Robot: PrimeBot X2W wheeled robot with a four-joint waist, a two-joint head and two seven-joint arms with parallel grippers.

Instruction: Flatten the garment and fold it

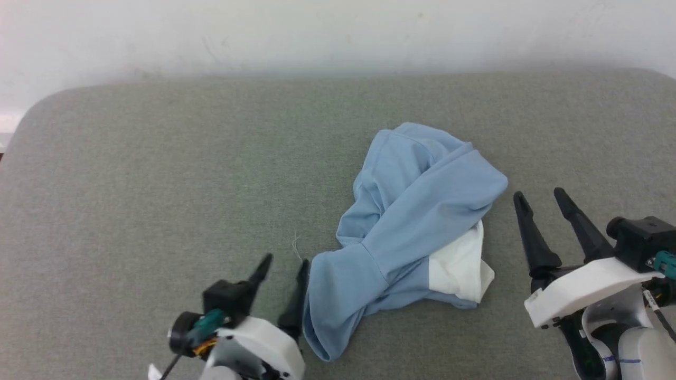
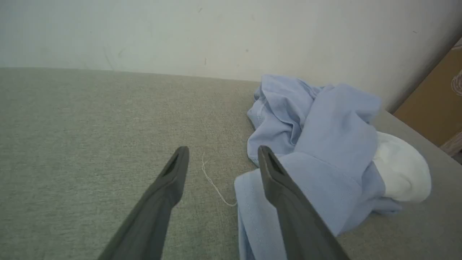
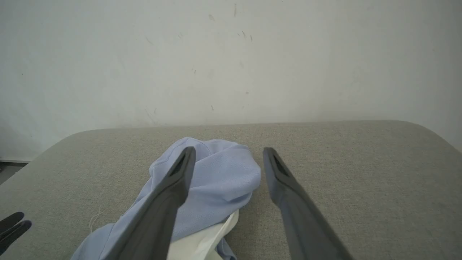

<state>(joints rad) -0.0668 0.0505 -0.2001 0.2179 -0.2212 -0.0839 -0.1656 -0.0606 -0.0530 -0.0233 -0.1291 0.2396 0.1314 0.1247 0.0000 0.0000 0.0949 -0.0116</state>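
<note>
The garment (image 1: 417, 221) is a light blue shirt lying crumpled in a heap on the grey padded table (image 1: 158, 174), with a patch of white lining (image 1: 459, 266) turned out at its right side. My left gripper (image 1: 285, 261) stands open at the heap's lower left edge, its right finger close beside the cloth. In the left wrist view the garment (image 2: 325, 151) lies behind and beside the right finger of the open left gripper (image 2: 222, 151). My right gripper (image 1: 541, 195) is open just right of the heap, holding nothing. In the right wrist view the garment lies behind and beside the right gripper's left finger.
A loose white thread (image 2: 214, 184) lies on the table between the left fingers. A pale wall (image 1: 338, 31) runs along the table's far edge. Brown cardboard (image 2: 433, 101) shows beyond the table's right edge in the left wrist view. The left gripper's fingertips (image 3: 12, 225) show at the right wrist view's lower left.
</note>
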